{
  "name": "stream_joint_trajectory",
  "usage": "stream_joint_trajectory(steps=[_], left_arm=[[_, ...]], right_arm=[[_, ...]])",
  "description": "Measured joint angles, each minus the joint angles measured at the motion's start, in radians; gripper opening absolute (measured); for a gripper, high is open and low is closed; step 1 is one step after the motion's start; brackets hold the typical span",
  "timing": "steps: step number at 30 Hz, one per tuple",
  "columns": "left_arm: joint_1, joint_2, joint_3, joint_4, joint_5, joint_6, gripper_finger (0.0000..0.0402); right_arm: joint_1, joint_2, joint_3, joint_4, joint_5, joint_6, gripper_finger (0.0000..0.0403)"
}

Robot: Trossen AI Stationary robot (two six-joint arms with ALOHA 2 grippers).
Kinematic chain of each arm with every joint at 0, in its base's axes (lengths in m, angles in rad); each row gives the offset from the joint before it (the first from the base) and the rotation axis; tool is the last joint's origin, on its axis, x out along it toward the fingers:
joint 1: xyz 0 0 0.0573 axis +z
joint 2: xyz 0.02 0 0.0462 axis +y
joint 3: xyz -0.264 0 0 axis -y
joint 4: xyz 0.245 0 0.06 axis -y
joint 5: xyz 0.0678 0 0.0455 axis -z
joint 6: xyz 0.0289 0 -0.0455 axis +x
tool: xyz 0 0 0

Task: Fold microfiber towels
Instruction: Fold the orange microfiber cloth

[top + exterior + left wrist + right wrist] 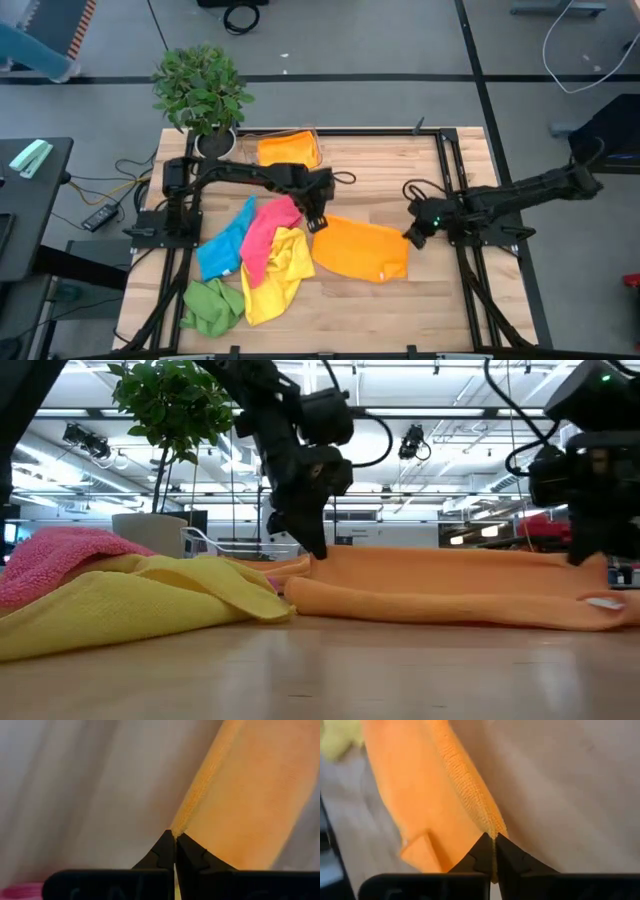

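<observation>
High view shows the wooden table (430,300) with five loose microfiber towels, one each of orange, pink, yellow, blue and green, and a sixth cloth, also orange (288,149), lying in a clear tray (312,135) at about 12 o'clock on the table. No brand, label text or other writing can be read anywhere; a small pale tag (383,276) sits near the lower edge of the orange towel, but nothing on it is legible. The orange towel (362,249) is spread with its far edge held up off the table by both end effectors, at the table's centre, slightly toward 3 o'clock. The left end effector (317,222) is at its 9 o'clock corner, fingers pressed together on the towel's edge, as the left wrist view confirms (174,836). The right end effector (411,237) is at the towel's 3 o'clock corner, its fingers likewise pinched on the hem (494,838). Toward 9 o'clock from the orange towel the pink towel (265,232) overlaps the yellow towel (275,275) and the blue towel (221,248); the green towel (211,306) is bunched at about 7 o'clock. One potted plant (203,92) stands at 11 o'clock.
</observation>
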Motion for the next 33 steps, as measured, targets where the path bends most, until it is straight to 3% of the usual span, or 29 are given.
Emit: stream_joint_trajectory(steps=[5, 10, 13, 16, 17, 20, 25, 33], left_arm=[[0.043, 0.0, 0.0, 0.0, -0.001, 0.002, 0.0009], [0.056, 0.001, 0.0, 0.001, -0.001, 0.015, 0.0007], [0.06, 0.018, 0.0, 0.006, -0.002, 0.018, 0.0007], [0.062, 0.042, 0.001, 0.007, -0.003, 0.01, 0.0012], [0.062, 0.051, 0.0, -0.007, -0.003, 0.008, 0.0012], [0.057, 0.073, 0.0, 0.001, -0.004, 0.007, 0.0007], [0.046, 0.086, 0.0, 0.007, -0.002, 0.011, 0.0014], [0.045, 0.086, 0.0, 0.02, 0.0, -0.001, 0.0008]], right_arm=[[-0.107, 0.002, 0.043, -0.031, 0.033, -0.03, 0.0063], [-0.195, 0.004, 0.132, -0.099, 0.183, -0.115, 0.0128], [-0.23, 0.004, 0.171, -0.142, 0.151, -0.115, 0.0164], [-0.17, 0.006, 0.172, -0.063, -0.042, -0.107, 0.0189], [-0.129, 0.017, 0.167, -0.02, -0.056, -0.076, 0.0191], [-0.013, 0.088, 0.163, -0.001, 0.018, 0.021, 0.0177], [0.102, 0.266, 0.162, 0.042, -0.007, 0.088, 0.0154], [0.128, 0.504, 0.174, 0.165, -0.036, 0.012, 0.0173]])
